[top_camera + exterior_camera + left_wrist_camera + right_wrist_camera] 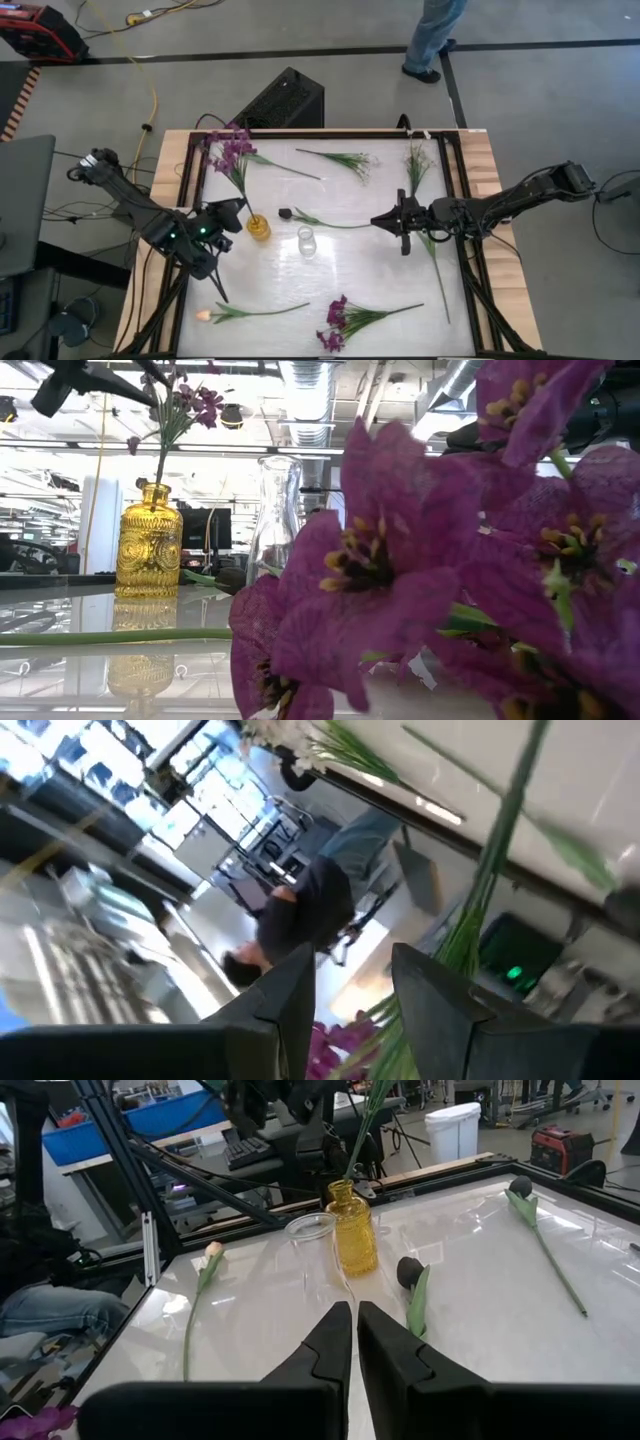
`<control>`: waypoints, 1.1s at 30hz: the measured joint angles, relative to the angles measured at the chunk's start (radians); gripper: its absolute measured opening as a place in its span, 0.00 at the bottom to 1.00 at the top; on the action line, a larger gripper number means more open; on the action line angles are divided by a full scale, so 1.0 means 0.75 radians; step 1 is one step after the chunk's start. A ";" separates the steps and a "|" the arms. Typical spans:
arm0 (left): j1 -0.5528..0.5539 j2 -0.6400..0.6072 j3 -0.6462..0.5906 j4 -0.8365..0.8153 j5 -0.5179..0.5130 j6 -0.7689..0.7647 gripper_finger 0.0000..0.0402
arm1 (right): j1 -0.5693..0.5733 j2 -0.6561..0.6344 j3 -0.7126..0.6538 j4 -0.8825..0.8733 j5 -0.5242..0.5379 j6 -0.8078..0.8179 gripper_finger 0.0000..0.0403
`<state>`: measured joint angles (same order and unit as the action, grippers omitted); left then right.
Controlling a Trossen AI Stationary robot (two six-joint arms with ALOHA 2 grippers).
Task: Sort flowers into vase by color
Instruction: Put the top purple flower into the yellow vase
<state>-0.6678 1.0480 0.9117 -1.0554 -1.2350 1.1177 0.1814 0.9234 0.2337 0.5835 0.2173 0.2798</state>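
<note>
The left gripper (228, 212) hung just beside the yellow vase (258, 227), jaws apart around the purple flower's (232, 147) stem standing in it; the right gripper (381, 220), jaws nearly closed and empty, faced the clear vase (306, 241) across the table (380, 280).

The desk (330, 250) has a glossy white top that mirrors what stands on it, framed in dark metal bars with bare pale wood at its edges. The yellow vase (148, 550) is embossed amber glass, shiny; the second vase (274, 515) is smooth clear glass. The purple flowers (400, 560) look like matt cloth petals, their stems smooth green plastic. The right pincer (355, 1340) has matt black plastic fingers. The floor (300, 30) is dull grey concrete.
</note>
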 joint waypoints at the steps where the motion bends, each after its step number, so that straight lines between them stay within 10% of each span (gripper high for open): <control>1: 0.000 -0.001 0.007 0.000 -0.001 -0.050 0.31 | 0.000 0.000 0.000 0.000 -0.001 0.000 0.13; 19: 0.009 -0.273 0.530 0.279 0.101 -0.796 0.31 | -0.020 0.000 0.000 0.000 -0.011 0.000 0.13; 33: 0.226 -0.854 0.547 0.111 -0.261 -1.483 0.29 | -0.038 0.000 0.000 0.001 -0.011 0.000 0.13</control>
<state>-0.4983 0.4077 1.3219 -0.9724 -1.4307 0.0057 0.1527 0.9234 0.2337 0.5844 0.2092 0.2798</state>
